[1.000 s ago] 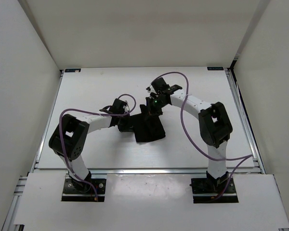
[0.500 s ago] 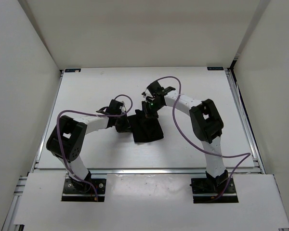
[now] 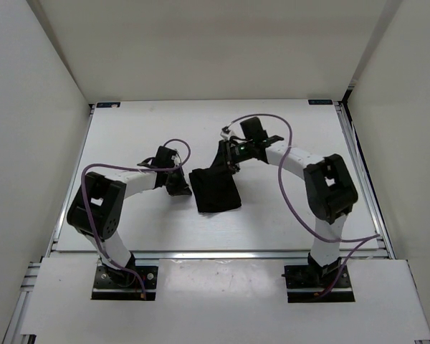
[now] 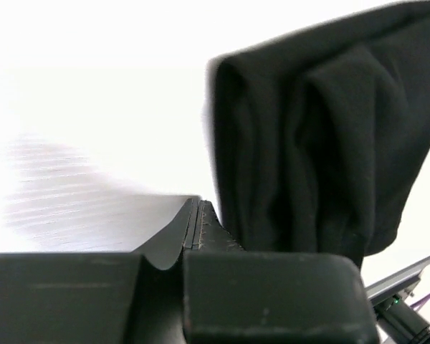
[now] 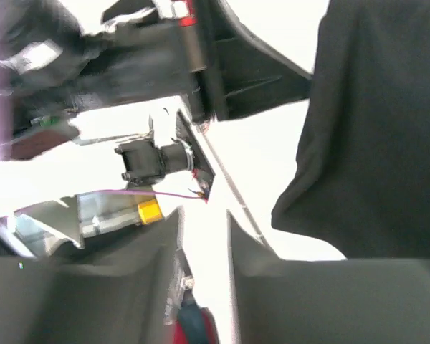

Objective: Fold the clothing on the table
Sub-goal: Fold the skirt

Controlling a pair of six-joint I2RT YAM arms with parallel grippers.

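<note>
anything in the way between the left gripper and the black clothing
Nothing visible does. The left gripper, shut, sits close beside the clothing on the left arm's side, with only a thin strip of bare table showing between them.

Soft matt black cloth clothing [image 3: 215, 190], smooth white table [image 3: 129, 136], metal edge rails [image 3: 362, 179], matt black left gripper [image 4: 198, 213]

left arm: elbow out, forearm angled inward | left claw [image 4: 198, 213]: fingers pressed together | right arm: arched inward | right claw [image 5: 204, 226]: fingers parted
</note>
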